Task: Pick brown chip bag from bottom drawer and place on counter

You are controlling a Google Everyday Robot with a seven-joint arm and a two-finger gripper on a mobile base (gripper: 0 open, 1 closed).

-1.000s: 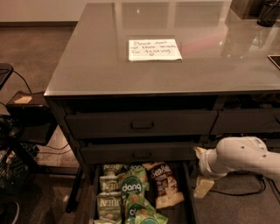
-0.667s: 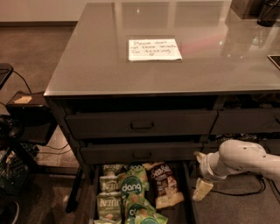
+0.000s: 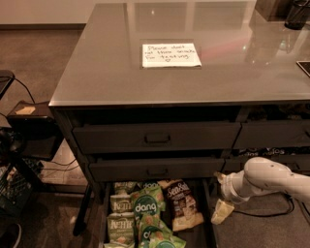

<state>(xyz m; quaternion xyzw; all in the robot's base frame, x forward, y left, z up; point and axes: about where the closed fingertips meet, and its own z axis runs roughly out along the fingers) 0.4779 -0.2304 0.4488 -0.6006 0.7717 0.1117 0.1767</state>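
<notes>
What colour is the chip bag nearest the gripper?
The bag is dark brown, white lettering, tan edge; camera view. The gripper hangs right of the drawer.

Glossy grey counter (image 3: 106, 72) fills the upper view, with a white handwritten note (image 3: 171, 55) lying flat near its middle and a dark container (image 3: 296, 13) at the far right corner; the gripper (image 3: 222, 211) hangs low on the right, well below the counter top

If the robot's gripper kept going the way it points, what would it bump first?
The gripper points down beside the bottom drawer, so probably its side wall or the floor; depth is unclear.
</notes>
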